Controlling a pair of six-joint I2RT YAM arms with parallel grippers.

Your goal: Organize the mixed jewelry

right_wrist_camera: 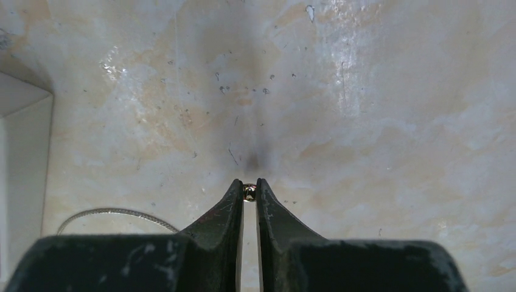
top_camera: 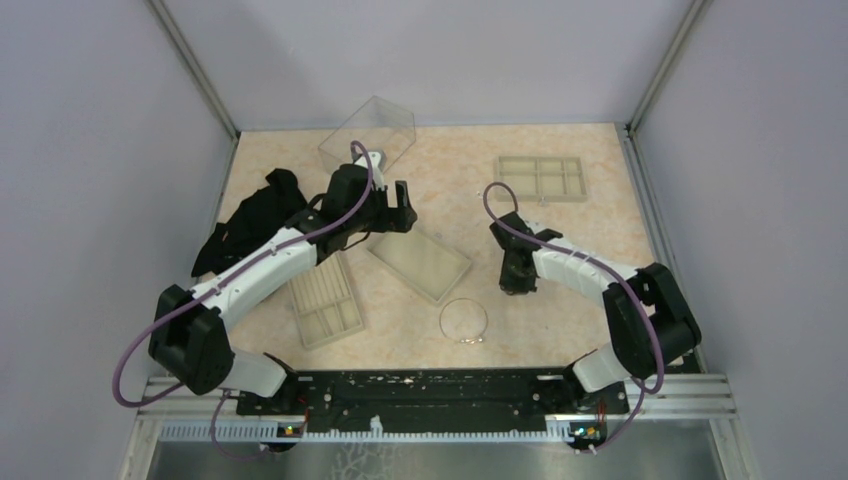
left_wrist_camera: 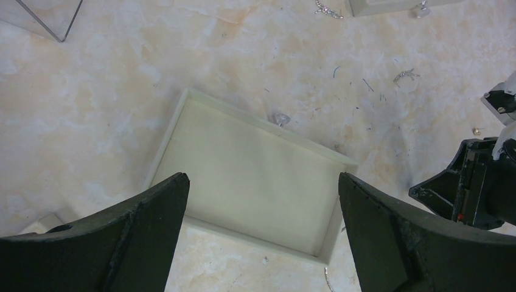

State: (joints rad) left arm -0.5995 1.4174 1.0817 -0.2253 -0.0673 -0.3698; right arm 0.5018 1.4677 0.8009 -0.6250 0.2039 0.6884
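Nearest us, the silver wire hoop (top_camera: 463, 320) lay flat on the worktop (top_camera: 550, 335); we judged it light and springy, best taken at its rim. Just beyond, our right pincer (right_wrist_camera: 249, 185) pinched a tiny gold piece (right_wrist_camera: 249, 193), slippery by our guess, between nearly closed tips. Farther left, our left pincer (left_wrist_camera: 261, 182) hung wide and empty over a shallow tray (left_wrist_camera: 231, 152).

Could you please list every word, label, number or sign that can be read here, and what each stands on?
No readable text in any view.
On the compartment tray, clear box, left claw and right claw: no lettering visible.
The tiny gold piece between the right claw's tips: too small to show any mark.
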